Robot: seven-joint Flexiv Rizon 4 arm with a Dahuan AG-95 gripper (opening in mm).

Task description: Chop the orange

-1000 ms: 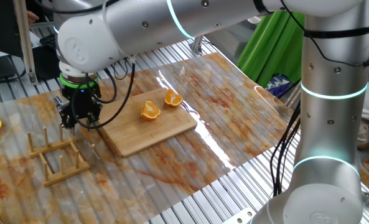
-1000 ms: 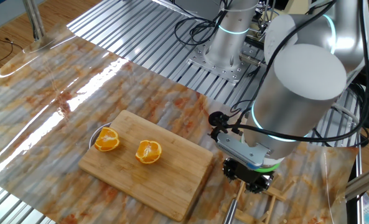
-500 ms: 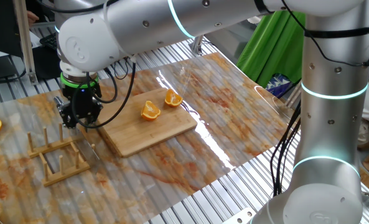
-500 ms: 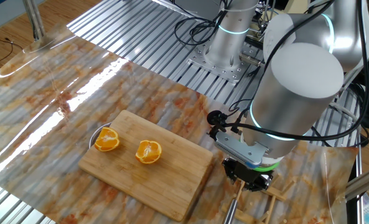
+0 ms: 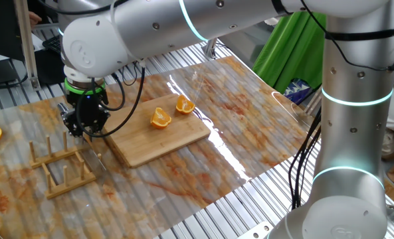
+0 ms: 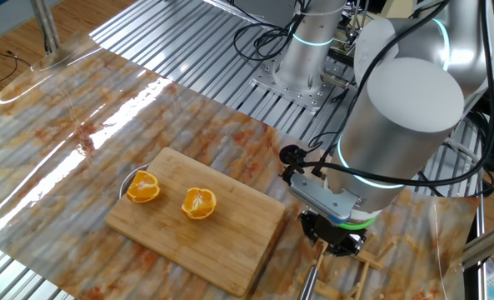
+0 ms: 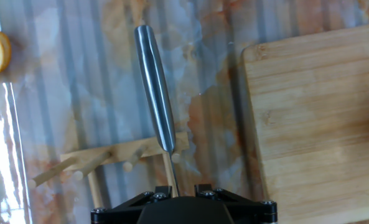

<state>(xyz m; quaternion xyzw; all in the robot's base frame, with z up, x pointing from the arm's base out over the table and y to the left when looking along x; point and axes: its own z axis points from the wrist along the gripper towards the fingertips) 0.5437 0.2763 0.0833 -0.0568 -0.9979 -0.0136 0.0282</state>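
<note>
I am holding my gripper (image 7: 176,186) still, jaws slightly parted and empty, squarely astride the knife (image 7: 155,87) handle.

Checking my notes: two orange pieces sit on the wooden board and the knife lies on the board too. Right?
Not quite. The knife rests on the wooden rack beside the wooden board, as the hand view shows. Two orange pieces do sit on the board.
</note>
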